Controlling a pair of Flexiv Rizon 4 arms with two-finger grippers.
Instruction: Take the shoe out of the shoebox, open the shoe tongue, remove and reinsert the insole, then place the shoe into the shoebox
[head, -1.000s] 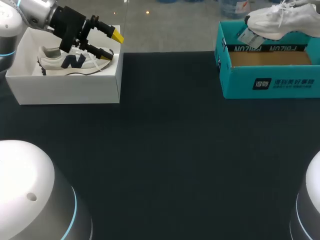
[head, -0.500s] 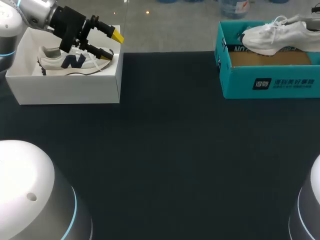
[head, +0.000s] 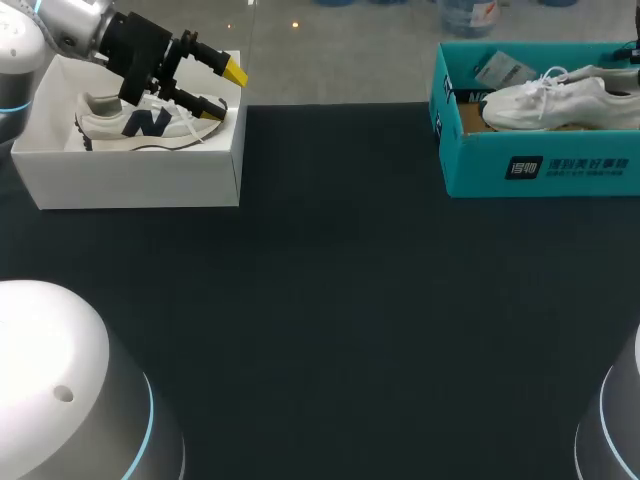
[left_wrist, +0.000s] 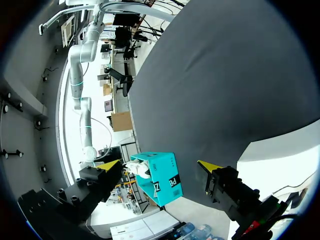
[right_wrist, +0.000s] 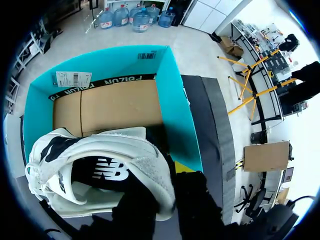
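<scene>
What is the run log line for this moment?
right gripper: shut on white shoe, low in teal shoebox | left gripper: open, above sneaker in white box | step: final placing

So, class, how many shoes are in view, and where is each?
2. A white-and-navy shoe lies in the white box by the left fingers; a white shoe is held in the teal box by the right fingers. No others show.

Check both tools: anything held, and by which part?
Right tool grips the white shoe by its heel end, inside the teal shoebox. Left tool is open and holds nothing, above the other shoe in the white box.
</scene>
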